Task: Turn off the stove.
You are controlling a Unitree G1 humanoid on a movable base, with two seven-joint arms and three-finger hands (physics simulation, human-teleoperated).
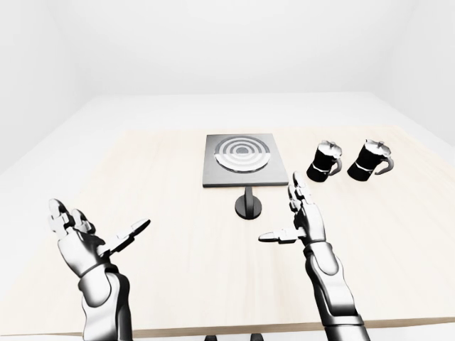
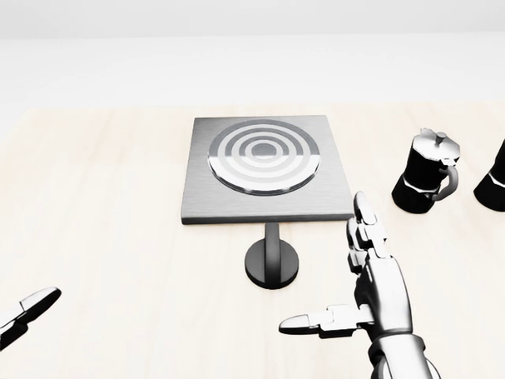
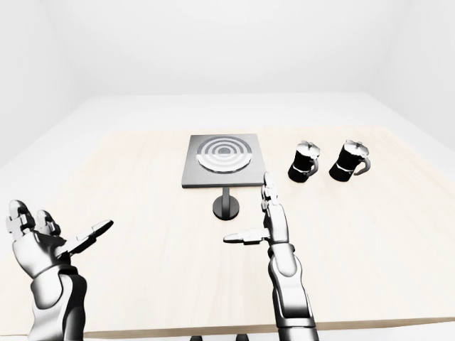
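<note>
The stove is a grey square plate (image 2: pixel 267 170) with concentric burner rings, lying on the light wooden table (image 2: pixel 102 197). Its black round knob (image 2: pixel 272 263), with a bar across the top, sits just below the plate's lower edge. My right hand (image 2: pixel 327 268) hovers to the right of the knob. It is open, with its fingers pointing up the view and its thumb pointing left, and it touches nothing. My left hand (image 1: pixel 99 222) is open and held far left, palm down and empty. In the head view only its thumb tip (image 2: pixel 30 309) shows.
Two black and silver moka pots (image 1: pixel 325 161) (image 1: pixel 371 160) stand to the right of the stove. In the head view the nearer pot (image 2: pixel 426 183) is above and right of my right hand. White floor and walls surround the table.
</note>
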